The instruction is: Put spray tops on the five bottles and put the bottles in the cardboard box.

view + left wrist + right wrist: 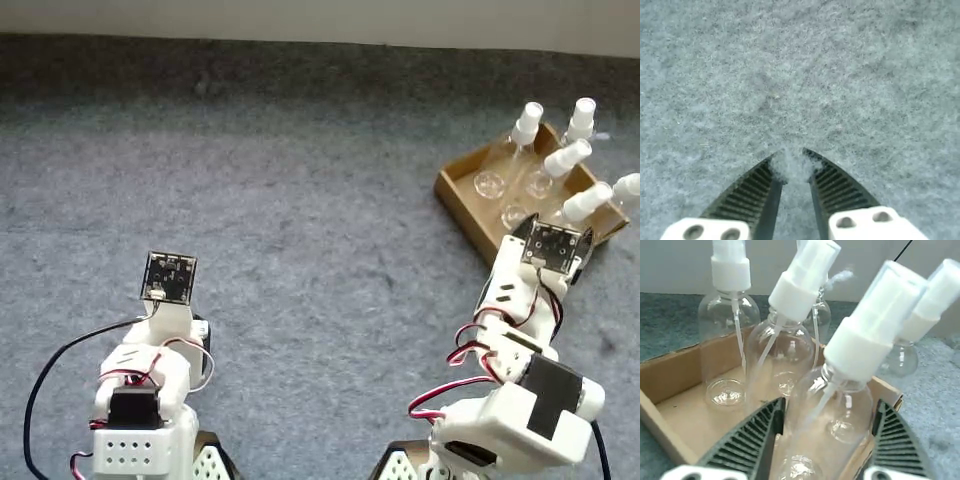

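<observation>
Left tool (789, 156) slightly parted over grey carpet (800, 60); right tool (829, 402) astride a bottle (847, 412) in cardboard box (675, 375), grip unclear.

Nearest bottle (840, 410): base cut by pic edge. Outermost bottle (935, 300): cap cut by edge, blurred. High view: right arm (530, 290) hides cardboard box (460, 205) nr corner.

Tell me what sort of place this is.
Probably a robotics workbench, at a guess: grey carpet-like matting forms the work surface, the left arm and right arm sit side by side, and a cardboard box holds clear spray bottles.
</observation>
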Tool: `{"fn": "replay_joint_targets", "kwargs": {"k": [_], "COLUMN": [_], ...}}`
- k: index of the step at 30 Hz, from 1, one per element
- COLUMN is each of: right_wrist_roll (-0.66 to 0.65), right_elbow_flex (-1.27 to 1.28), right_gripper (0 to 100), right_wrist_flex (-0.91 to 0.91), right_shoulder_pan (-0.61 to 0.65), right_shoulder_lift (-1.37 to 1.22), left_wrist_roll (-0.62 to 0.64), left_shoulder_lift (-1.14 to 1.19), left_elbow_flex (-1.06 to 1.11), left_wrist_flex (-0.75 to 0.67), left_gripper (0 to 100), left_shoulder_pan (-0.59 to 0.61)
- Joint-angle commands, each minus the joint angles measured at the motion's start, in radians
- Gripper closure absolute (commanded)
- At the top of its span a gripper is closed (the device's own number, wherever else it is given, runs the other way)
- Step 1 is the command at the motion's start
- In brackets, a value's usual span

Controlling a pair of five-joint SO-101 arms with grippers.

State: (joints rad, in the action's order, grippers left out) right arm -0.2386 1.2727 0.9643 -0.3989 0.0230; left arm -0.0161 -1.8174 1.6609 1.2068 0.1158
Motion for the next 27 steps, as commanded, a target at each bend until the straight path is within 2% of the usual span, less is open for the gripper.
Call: {"fn": "replay_joint_targets", "kwargs": {"k": [1,4,13,27], "right_wrist_roll": [-0.017,-0.015,-0.018,-0.012], "right_elbow_flex": [-0.035,-0.033,-0.039,-0.067], "right_gripper": [74.4,69.9,69.5,69.5], "right_wrist_flex": [0.024,0.024,-0.015,-0.719], "right_shoulder_pan": [0.008,0.01,0.004,0.008], "right_shoulder_lift": [0.012,0.012,0.018,0.582], "left_wrist_roll": [-0.012,-0.012,-0.012,-0.012], "left_shoulder_lift": [-0.008,-0.008,-0.008,-0.008], "left_elbow_flex": [-0.002,-0.002,-0.004,-0.01], "left_wrist_flex": [-0.017,-0.017,-0.017,-0.017], "left_gripper": [100,100,100,100], "left_shoulder_pan": [-0.018,-0.018,-0.018,-0.018]}}
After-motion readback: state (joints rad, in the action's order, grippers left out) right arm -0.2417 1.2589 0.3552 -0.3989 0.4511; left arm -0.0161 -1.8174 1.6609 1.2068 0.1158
